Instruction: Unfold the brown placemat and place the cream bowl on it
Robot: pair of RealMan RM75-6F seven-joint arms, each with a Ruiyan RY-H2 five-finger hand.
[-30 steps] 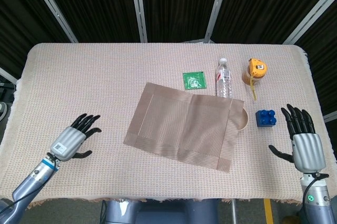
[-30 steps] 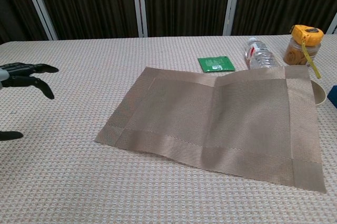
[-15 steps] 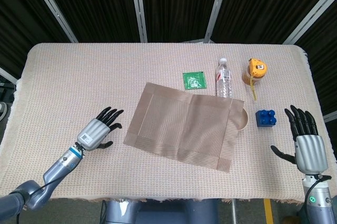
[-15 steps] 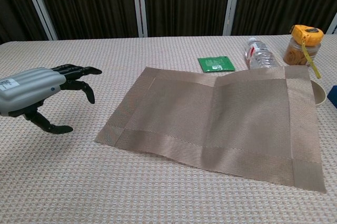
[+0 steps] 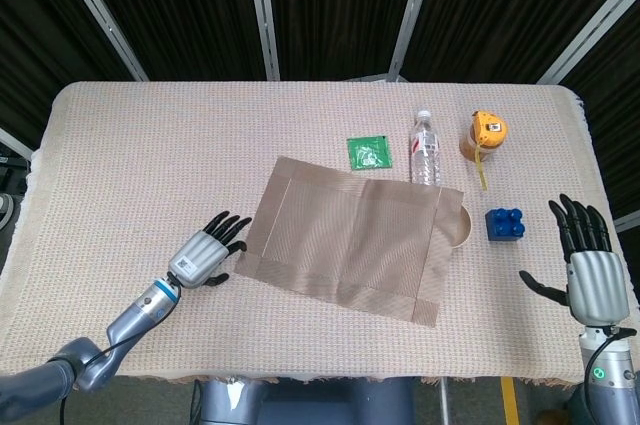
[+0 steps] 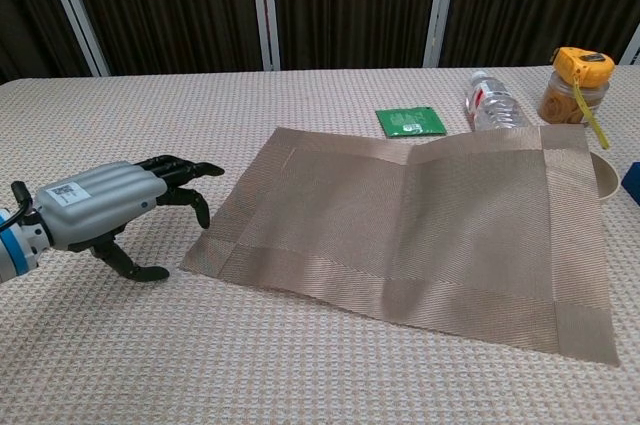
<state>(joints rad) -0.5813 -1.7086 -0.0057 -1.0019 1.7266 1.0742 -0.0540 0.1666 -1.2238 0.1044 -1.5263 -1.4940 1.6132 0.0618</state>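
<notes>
The brown placemat [image 5: 350, 236] [image 6: 420, 220] lies spread flat in the middle of the table. Its right edge covers most of the cream bowl [image 5: 461, 225] [image 6: 604, 174], so only a sliver of rim shows. My left hand [image 5: 208, 256] [image 6: 105, 204] hovers open just left of the mat's near-left corner, fingers spread toward it, not touching. My right hand [image 5: 586, 270] stands open at the table's right edge, fingers up, right of the bowl, holding nothing. The chest view does not show it.
A green packet [image 5: 369, 153] [image 6: 411, 121], a lying water bottle [image 5: 426, 148] [image 6: 490, 103] and an orange tape measure on a jar [image 5: 486, 133] [image 6: 575, 82] sit behind the mat. A blue block [image 5: 505, 223] stands right of the bowl.
My left hand has moved right across the table to the mat's left corner. My right hand has drifted slightly right. The mat and bowl have not moved.
</notes>
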